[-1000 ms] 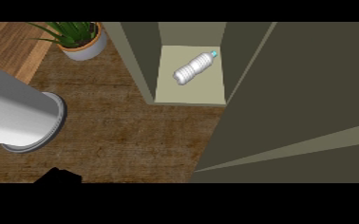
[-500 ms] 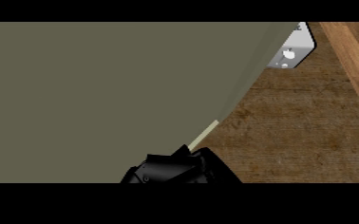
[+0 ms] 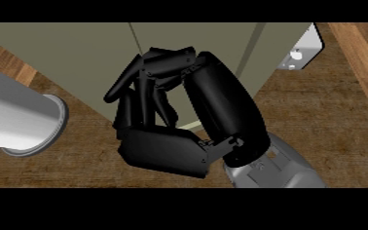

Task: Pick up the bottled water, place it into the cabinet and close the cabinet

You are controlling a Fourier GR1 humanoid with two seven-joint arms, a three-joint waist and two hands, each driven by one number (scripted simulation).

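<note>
Right robot hand (image 3: 179, 122) now fills centre view, up from the near edge 0.5 s ago; fingers curled, holding nothing. Silver-grey cylinder (image 3: 25, 119) at left on the table (image 3: 316, 102). Beyond, cabinet door (image 3: 79, 44) looks partly open; bottled water hidden.

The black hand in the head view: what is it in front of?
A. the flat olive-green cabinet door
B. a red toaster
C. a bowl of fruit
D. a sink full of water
A: the right hand shows in the middle of the view with its fingers against the plain olive-green cabinet door; no bowl, toaster or sink shows anywhere.
</note>
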